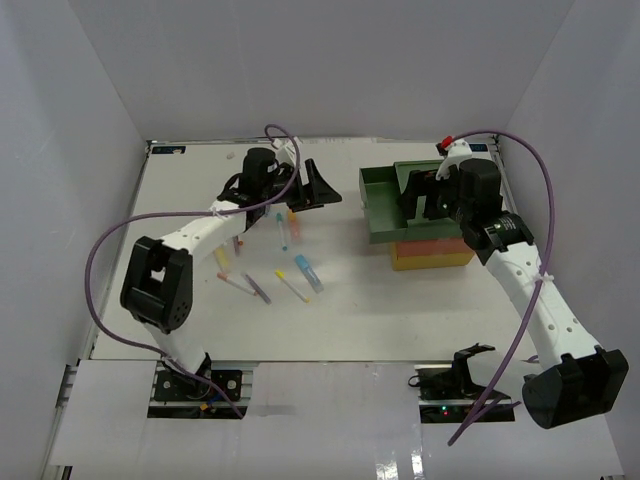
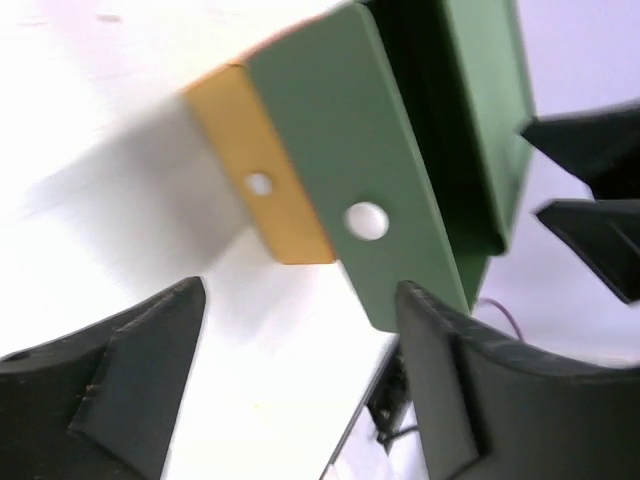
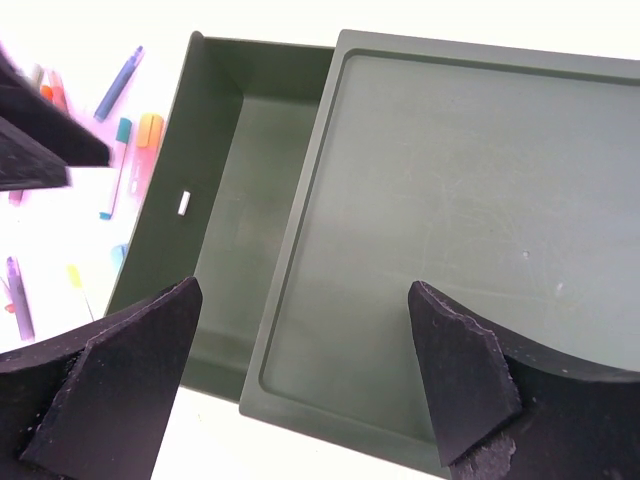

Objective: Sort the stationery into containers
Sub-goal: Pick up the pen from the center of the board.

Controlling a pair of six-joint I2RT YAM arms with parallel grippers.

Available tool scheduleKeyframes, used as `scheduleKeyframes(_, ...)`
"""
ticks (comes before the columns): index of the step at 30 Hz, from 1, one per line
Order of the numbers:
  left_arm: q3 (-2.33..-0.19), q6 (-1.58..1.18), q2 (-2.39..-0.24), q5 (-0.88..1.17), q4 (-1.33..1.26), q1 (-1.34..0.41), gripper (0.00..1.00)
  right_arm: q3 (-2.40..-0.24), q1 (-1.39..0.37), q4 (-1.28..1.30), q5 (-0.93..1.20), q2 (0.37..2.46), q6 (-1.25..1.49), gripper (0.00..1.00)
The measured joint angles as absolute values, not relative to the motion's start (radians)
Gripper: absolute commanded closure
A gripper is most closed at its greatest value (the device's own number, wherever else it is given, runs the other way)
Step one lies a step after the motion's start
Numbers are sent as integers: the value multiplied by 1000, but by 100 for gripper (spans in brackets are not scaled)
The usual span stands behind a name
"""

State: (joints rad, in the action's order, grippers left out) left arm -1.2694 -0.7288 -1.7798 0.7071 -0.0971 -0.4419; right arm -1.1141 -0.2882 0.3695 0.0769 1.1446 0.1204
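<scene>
The left hand (image 1: 322,190) is standing wide with nothing between its fingers (image 2: 150,350), hanging just beside the front of the green drawer (image 1: 378,205). That drawer is pulled out of the box (image 1: 432,255) toward the surface's middle, and the part of its floor on show looks bare. The box is sitting towards the far right corner of the surface (image 1: 200,330). The right hand (image 1: 425,200) is hovering over the box's green top, also wide and empty.

The pens (image 1: 308,273) are lying scattered between the left edge and the box, none yet in a drawer as far as can be told.

Risks from here, as I judge them:
- The left hand is close to the drawer front, so a careless swing could shove the drawer or slide the whole box.
- The pens are thin, flat and bunched, so a grab may pinch two, or skid off one.
- Both hands are working near the same drawer, so they could clash.
</scene>
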Motion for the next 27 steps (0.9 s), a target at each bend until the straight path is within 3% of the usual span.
scheduleKeyframes(4,-1242,-634,-1626,470,124,-428,2,-1108,-288,370,71,1110,120,10)
scheduleKeyframes(10,-1190,-579,-1459,126,372,-411,2,-1093,-288,372,70,1072,120,10)
scheduleKeyframes(22,-950,-739,-1424,-139,602,-375,31,-1018,-288,367,81,991,121,10)
scheduleKeyframes(27,-929,-805,-1449,-181,608,-375,35,-1007,-288,364,82,983,120,10)
